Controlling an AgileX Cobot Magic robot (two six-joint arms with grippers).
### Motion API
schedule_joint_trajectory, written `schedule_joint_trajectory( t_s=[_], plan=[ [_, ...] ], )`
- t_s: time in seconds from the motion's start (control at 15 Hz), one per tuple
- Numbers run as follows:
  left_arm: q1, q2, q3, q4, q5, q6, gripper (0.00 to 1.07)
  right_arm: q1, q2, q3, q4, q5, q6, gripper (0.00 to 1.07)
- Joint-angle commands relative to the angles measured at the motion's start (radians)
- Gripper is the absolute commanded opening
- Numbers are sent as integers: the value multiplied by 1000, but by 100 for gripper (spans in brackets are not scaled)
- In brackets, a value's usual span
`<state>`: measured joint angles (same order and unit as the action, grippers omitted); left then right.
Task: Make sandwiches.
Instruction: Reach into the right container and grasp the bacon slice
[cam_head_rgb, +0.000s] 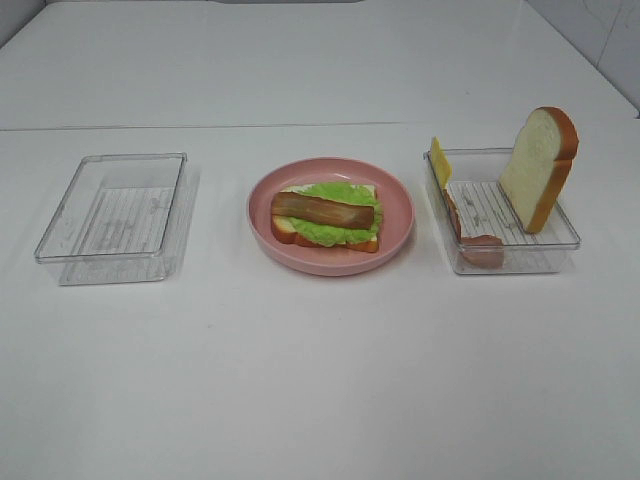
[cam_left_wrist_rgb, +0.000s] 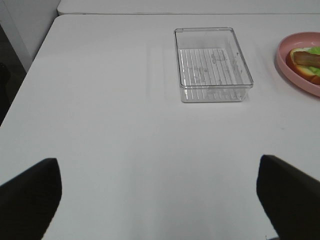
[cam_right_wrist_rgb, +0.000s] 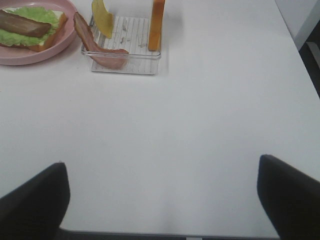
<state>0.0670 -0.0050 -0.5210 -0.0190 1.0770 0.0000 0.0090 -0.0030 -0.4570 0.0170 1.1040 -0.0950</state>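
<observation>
A half-built sandwich (cam_head_rgb: 327, 216) lies on a round pink plate (cam_head_rgb: 396, 232) at the table's middle: a bread slice, green lettuce (cam_head_rgb: 340, 230) and a brown bacon strip (cam_head_rgb: 324, 209) on top. It also shows in the right wrist view as the sandwich (cam_right_wrist_rgb: 31, 27) and at the edge of the left wrist view as the sandwich (cam_left_wrist_rgb: 307, 62). A clear box (cam_head_rgb: 565, 240) on the right holds an upright bread slice (cam_head_rgb: 539, 167), a yellow cheese square (cam_head_rgb: 440, 160) and another bacon strip (cam_head_rgb: 462, 225). Neither gripper appears in the exterior view. The left gripper (cam_left_wrist_rgb: 159, 200) and right gripper (cam_right_wrist_rgb: 162, 200) both stand open over bare table, far from the food.
An empty clear box (cam_head_rgb: 115, 215) sits on the left of the table, seen too as the clear box (cam_left_wrist_rgb: 212, 65) in the left wrist view. A seam between two white tabletops runs behind the boxes. The table's edges show at the sides in the wrist views.
</observation>
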Motion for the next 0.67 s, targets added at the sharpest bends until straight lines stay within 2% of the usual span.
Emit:
schedule_joint_trajectory(
  t_s=[0.07,0.33,0.53,0.67],
  plan=[
    [2,-18,2,-8,-3,-7,99,-3,-24,3,-4,-5,-6,99],
    [2,-18,2,-8,-3,-7,99,-3,-8,-25,6,-43,35,99],
    [2,-18,2,-8,-3,-7,99,-3,92,-72,-6,-124,47,99],
    [2,-18,2,-7,-3,-7,99,-3,232,-107,-6,-246,47,99]
  ],
)
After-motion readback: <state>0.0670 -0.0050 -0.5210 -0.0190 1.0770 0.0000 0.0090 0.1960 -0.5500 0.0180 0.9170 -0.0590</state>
